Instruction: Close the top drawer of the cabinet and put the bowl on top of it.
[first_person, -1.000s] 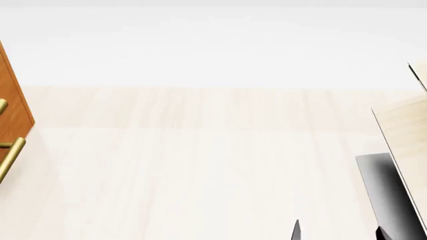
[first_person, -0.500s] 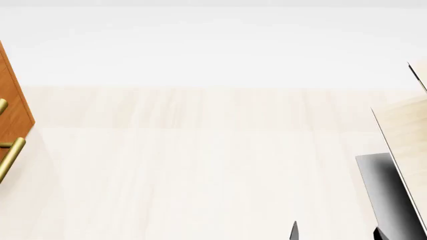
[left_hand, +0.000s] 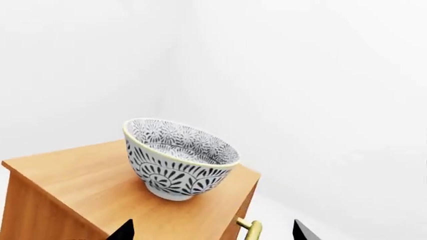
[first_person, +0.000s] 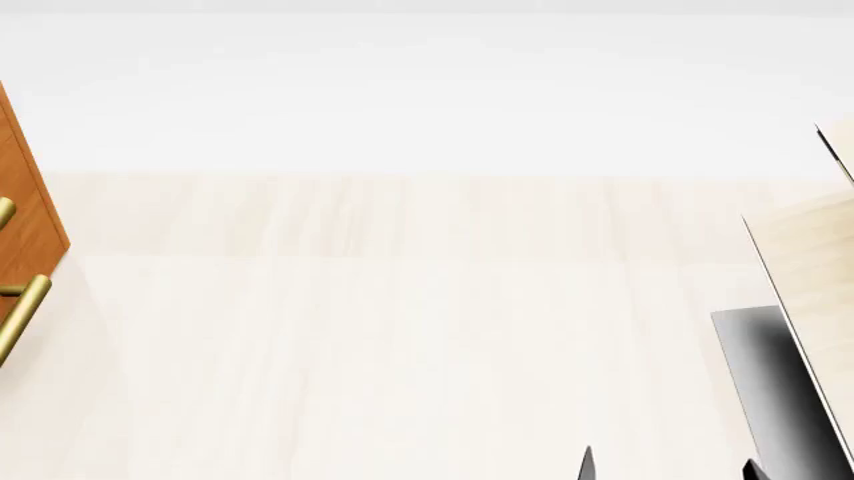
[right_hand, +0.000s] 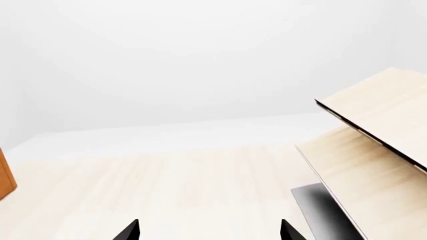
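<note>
One bowl (left_hand: 181, 158) stands upright on the cabinet (left_hand: 80, 185) top, its target, so both claws, left (left_hand: 210, 231) and right (right_hand: 208, 230), are spread and empty.

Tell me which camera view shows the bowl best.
The left wrist view: the bowl is whole and unobstructed there, standing upright on the cabinet top. The head and right wrist views show no bowl, only an edge of the cabinet.

The bowl (left_hand: 180, 159) is white with dark blue-grey flowers and leaves. The cabinet (left_hand: 80, 190) is orange-brown wood.
</note>
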